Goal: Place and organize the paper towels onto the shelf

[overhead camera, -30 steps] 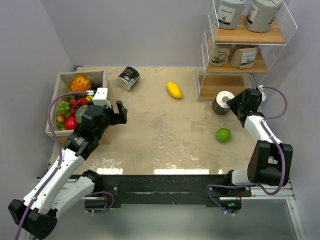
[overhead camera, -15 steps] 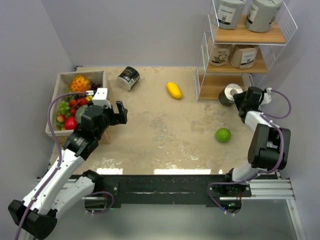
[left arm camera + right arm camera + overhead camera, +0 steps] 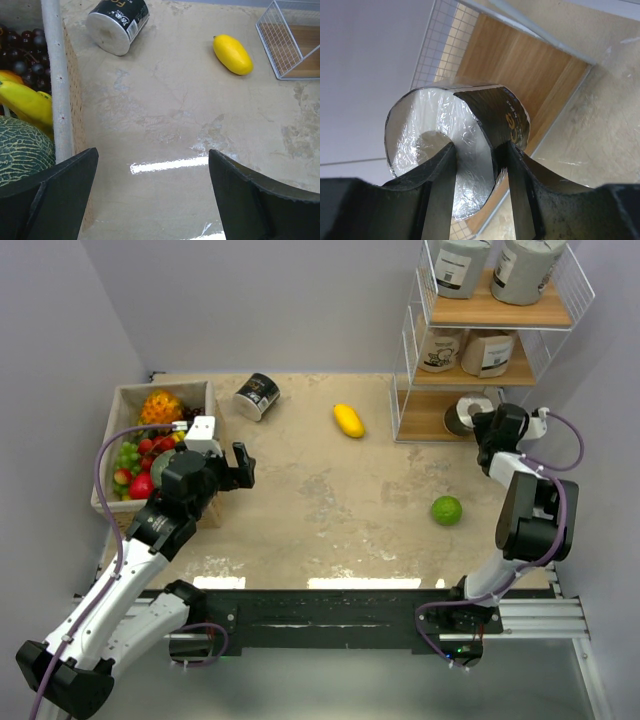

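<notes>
- The right fingers [image 3: 482, 424] are clamped on a black roll [image 3: 465, 412] of paper towel at the open front of the bottom tier of the shelf [image 3: 500, 312]. The roll is upright, somewhat tilted, with its pale end face turned up.
- From the right wrist, the right fingers [image 3: 441, 180] pinch the wall of the black roll [image 3: 470, 115]. One presses the plastic-covered end face by the core hollow and the other the black labelled wrapper. The wooden board and white wire mesh of the shelf [image 3: 520, 75] lie behind. It cannot be told whether the roll touches the board.
- Two grey rolls [image 3: 462, 265] [image 3: 527, 268] stand on the top tier, and two tan rolls [image 3: 441, 348] [image 3: 489, 352] stand side by side on the middle tier.
- A second black roll [image 3: 257, 396] [image 3: 117, 25] lies on its side on the worktop [image 3: 320, 500] [image 3: 165, 110], just beside the far corner of the fruit box [image 3: 120, 400] [image 3: 52, 75].
- The left fingers [image 3: 241, 462] [image 3: 55, 190] are spread wide and grip nothing, hanging over the worktop next to the fruit box.
- A yellow fruit [image 3: 348, 420] [image 3: 232, 53] lies between the second black roll and the shelf. A green fruit [image 3: 447, 510] sits nearer the arms, apart from both.
</notes>
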You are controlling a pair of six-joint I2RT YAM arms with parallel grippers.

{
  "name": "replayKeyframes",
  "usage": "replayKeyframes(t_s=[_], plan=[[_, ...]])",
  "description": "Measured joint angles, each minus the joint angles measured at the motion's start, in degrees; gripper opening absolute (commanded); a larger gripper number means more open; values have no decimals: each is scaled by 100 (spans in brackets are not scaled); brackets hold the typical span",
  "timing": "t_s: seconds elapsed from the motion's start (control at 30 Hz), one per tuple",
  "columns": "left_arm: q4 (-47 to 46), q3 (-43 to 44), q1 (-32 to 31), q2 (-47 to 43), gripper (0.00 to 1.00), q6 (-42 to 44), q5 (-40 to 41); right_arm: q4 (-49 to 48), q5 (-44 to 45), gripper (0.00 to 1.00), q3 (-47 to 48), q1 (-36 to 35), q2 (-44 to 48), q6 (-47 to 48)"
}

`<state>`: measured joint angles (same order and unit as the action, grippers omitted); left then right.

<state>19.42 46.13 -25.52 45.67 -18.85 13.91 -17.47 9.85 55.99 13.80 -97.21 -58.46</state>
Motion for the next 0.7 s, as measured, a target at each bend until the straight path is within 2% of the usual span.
replayKeyframes(t_s=[0.37,0.7], plan=[[-2,-13,-11,-7,96,2,0,-629,120,50,28,11,-330,-225],[-4,-63,-37,11,96,2,2,-654,404,51,151,11,-463,-201]])
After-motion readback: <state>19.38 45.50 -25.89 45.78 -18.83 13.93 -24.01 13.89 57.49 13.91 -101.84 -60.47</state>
